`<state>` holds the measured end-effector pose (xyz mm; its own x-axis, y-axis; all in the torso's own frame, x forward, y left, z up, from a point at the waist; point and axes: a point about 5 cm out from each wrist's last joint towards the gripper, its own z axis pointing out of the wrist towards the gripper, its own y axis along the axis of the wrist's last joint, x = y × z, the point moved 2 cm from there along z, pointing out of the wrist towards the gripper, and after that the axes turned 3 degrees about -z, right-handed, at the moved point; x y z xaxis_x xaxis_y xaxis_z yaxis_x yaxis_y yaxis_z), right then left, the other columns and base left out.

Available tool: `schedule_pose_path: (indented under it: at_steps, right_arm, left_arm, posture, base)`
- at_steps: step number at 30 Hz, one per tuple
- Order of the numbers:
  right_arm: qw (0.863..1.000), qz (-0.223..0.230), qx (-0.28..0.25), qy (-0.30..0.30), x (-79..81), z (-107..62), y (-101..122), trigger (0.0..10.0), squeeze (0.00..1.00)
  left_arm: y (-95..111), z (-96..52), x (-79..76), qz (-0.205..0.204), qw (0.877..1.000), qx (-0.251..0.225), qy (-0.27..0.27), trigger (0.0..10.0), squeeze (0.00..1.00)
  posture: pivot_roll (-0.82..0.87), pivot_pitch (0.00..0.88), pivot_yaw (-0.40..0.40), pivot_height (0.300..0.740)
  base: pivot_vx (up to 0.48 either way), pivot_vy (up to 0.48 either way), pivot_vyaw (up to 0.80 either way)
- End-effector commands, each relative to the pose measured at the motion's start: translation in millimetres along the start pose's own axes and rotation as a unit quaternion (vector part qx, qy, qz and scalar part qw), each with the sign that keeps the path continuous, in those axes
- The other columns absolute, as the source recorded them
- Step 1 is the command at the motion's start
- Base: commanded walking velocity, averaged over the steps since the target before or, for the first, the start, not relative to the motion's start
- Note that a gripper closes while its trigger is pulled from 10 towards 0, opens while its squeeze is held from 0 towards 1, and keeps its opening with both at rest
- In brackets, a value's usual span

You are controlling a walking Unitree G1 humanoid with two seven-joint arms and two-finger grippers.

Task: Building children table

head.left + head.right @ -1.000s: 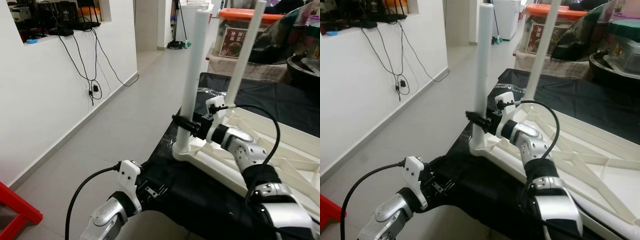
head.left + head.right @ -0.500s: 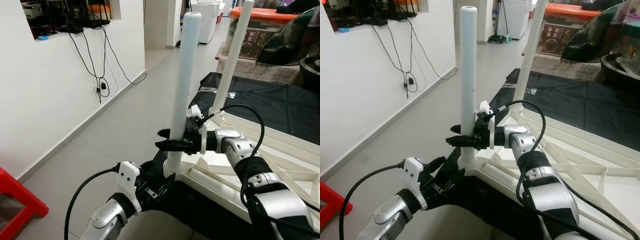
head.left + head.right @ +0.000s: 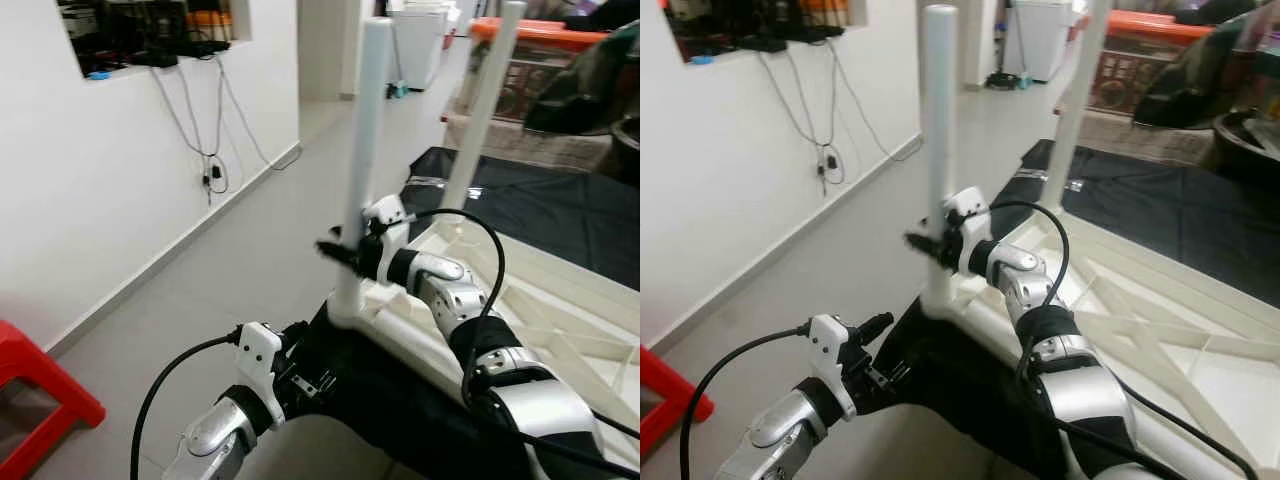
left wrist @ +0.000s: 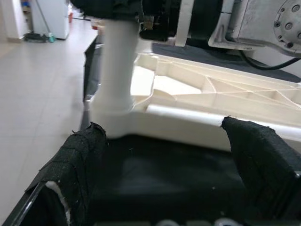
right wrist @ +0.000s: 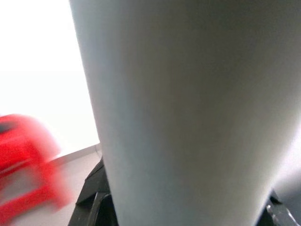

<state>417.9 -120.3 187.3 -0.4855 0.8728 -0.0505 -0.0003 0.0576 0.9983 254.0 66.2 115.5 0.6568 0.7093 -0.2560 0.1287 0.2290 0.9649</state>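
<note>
The white children's table lies upside down on a black cloth [image 3: 400,400], and its ribbed underside [image 3: 530,300] faces up. Two white legs stand upright from it: a near corner leg [image 3: 364,140] and a far leg [image 3: 484,110]. My right gripper [image 3: 340,250] is shut around the near leg a little above its socket, and that leg [image 5: 178,117] looms close in the right wrist view. My left gripper [image 4: 169,155] is open and low at the cloth's edge. It faces the leg's base [image 4: 115,70], with its black fingers [image 4: 80,160] wide apart and off the table.
A red stool [image 3: 40,380] stands on the grey floor at the left. Along the white wall on the left hang cables [image 3: 215,150]. Boxes and dark containers [image 3: 540,70] crowd the back right behind the table. Open floor [image 3: 250,260] lies left of the cloth.
The camera has shifted. My right gripper stays on the near leg, but its wrist and forearm have turned to a different angle. The left arm has held its place.
</note>
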Motion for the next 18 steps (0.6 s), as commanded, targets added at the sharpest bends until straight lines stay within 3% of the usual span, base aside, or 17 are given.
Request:
schedule_pose_path:
  at_steps: [1, 3, 4, 5, 7, 9, 10, 11, 12, 13, 15, 16, 18]
  right_arm:
    - [0.994, 0.018, 0.013, -0.105, -26.0, -10.5, -9, 0.0, 0.00]
    - [0.948, 0.058, 0.006, -0.314, -48.8, -30.6, -25, 0.0, 0.00]
    - [0.926, 0.078, 0.004, -0.370, -51.6, -38.0, -30, 0.0, 0.00]
    - [0.913, 0.090, 0.002, -0.399, -51.9, -41.6, -32, 0.0, 0.00]
    - [0.896, 0.102, -0.007, -0.432, -47.8, -43.4, -32, 0.0, 0.00]
    - [0.896, 0.102, -0.007, -0.432, -47.8, -43.4, -32, 0.0, 0.00]
    - [0.886, 0.108, -0.014, -0.451, -44.9, -44.1, -31, 0.0, 0.00]
    - [0.886, 0.108, -0.014, -0.451, -44.9, -44.1, -31, 0.0, 0.00]
    - [0.853, 0.164, -0.021, -0.496, -27.4, -38.5, -31, 0.0, 0.00]
    - [0.844, 0.181, -0.020, -0.504, -20.7, -35.4, -31, 0.0, 0.00]
    - [0.845, 0.194, -0.018, -0.498, -13.7, -31.0, -30, 0.0, 0.00]
    - [0.854, 0.196, -0.019, -0.482, -7.4, -25.8, -28, 5.0, 0.00]
    - [0.861, 0.196, -0.019, -0.469, -3.0, -22.4, -26, 5.0, 0.00]
  left_arm:
    - [-1, -0.8, 1.5, -0.001, 1.000, 0.006, 0.002, 10.0, 0.00]
    - [-2, -0.7, 1.8, -0.001, 1.000, 0.007, 0.000, 10.0, 0.00]
    - [-2, -0.6, 1.9, -0.001, 1.000, 0.008, -0.001, 10.0, 0.00]
    - [-2, -0.5, 1.9, -0.001, 1.000, 0.008, -0.002, 10.0, 0.00]
    - [-2, -0.5, 2.0, -0.001, 1.000, 0.008, -0.002, 10.0, 0.00]
    - [-2, -0.5, 2.0, -0.001, 1.000, 0.008, -0.002, 10.0, 0.00]
    - [-2, -0.4, 2.0, -0.001, 1.000, 0.008, -0.002, 10.0, 0.00]
    - [-2, -0.4, 2.0, -0.001, 1.000, 0.008, -0.002, 10.0, 0.00]
    - [-3, -0.2, 1.9, 0.000, 1.000, 0.008, -0.001, 10.0, 0.00]
    - [-3, -0.3, 1.7, 0.001, 1.000, 0.008, -0.001, 10.0, 0.00]
    - [-3, -0.4, 1.6, 0.001, 1.000, 0.008, 0.000, 10.0, 0.00]
    - [-3, -0.5, 1.4, 0.001, 1.000, 0.007, 0.000, 10.0, 0.00]
    - [-3, -0.5, 1.3, 0.001, 1.000, 0.007, 0.000, 10.0, 0.00]
  posture:
    - [0.07, 0.001, -0.029, 0.740]
    - [0.07, 0.000, -0.028, 0.740]
    - [0.07, 0.000, -0.028, 0.740]
    - [0.07, 0.000, -0.028, 0.740]
    - [0.07, 0.000, -0.030, 0.740]
    - [0.07, 0.000, -0.030, 0.740]
    - [0.07, 0.000, -0.030, 0.740]
    - [0.07, 0.000, -0.030, 0.740]
    - [0.08, 0.000, -0.039, 0.740]
    - [0.08, 0.000, -0.039, 0.740]
    - [0.08, 0.000, -0.039, 0.740]
    - [0.08, 0.000, -0.040, 0.740]
    - [0.08, 0.000, -0.040, 0.740]
  base:
    - [0.000, 0.000, 0.00]
    - [0.000, 0.000, 0.00]
    - [0.000, 0.000, 0.00]
    - [0.000, 0.000, 0.00]
    - [0.000, 0.000, 0.00]
    - [0.000, 0.000, 0.00]
    - [0.000, 0.000, 0.00]
    - [0.000, 0.000, 0.00]
    - [0.000, 0.000, 0.00]
    - [0.000, 0.000, 0.00]
    - [0.000, 0.000, 0.00]
    - [0.000, 0.000, 0.00]
    - [0.000, 0.000, 0.00]
